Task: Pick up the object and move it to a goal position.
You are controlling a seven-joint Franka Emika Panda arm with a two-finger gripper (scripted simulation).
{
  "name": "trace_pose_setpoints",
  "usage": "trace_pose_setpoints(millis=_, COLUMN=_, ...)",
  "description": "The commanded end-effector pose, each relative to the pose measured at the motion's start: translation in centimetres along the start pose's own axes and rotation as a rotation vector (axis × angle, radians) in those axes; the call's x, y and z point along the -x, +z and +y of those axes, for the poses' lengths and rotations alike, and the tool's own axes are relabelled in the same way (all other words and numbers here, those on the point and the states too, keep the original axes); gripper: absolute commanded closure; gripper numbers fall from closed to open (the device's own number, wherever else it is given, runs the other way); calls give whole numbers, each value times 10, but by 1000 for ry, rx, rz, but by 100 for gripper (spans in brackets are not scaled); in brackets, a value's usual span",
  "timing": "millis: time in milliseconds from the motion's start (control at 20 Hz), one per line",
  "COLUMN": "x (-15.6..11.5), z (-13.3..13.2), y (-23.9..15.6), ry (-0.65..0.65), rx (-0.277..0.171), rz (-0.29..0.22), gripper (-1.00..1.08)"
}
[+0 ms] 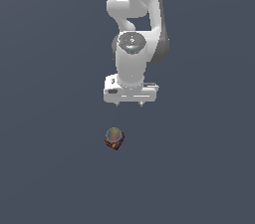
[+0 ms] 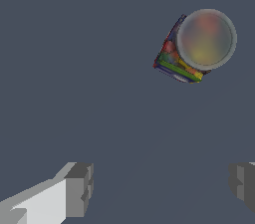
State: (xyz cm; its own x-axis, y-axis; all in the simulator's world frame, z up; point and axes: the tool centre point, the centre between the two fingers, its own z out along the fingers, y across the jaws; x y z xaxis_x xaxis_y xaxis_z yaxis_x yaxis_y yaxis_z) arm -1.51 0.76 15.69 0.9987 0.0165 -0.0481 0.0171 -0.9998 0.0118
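The small cube of many little red, blue, yellow, green and white squares [image 1: 115, 142] lies on the plain dark grey table [image 1: 50, 168]. In the exterior view it sits toward six o'clock from the white robot arm [image 1: 133, 34], clear of it and slightly toward seven. A translucent greyish sphere [image 1: 114, 134] overlaps the cube's upper part in both views; it may well mark the goal position, though the pictures do not say so.

The step in hand looks like the approach before any grasp. To do it well, the arm should first carry the gripper [image 1: 129, 104] across until the cube lies midway between the two fingers, since the wrist view shows the cube [image 2: 177, 63] well off the line joining them. The cube sits turned at an angle, so the wrist should probably rotate until the pads face two flat sides rather than corners. Only then should it descend, low enough to take the sides squarely.

The fingers [image 2: 79, 188] are spread wide apart, much wider than the cube. They hold nothing and touch nothing; grey table shows in the gap between them. In the exterior view only two short tips show under the white hand.
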Motion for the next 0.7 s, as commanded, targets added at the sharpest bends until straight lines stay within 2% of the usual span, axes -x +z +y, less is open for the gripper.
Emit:
trace_pose_setpoints(millis=0, x=0, z=0, y=0, ry=0, rx=0, rz=0, gripper=-92)
trace_pose_setpoints(millis=650, x=-8, z=-3, y=-17, ry=-10, rx=16, rz=22, gripper=-92)
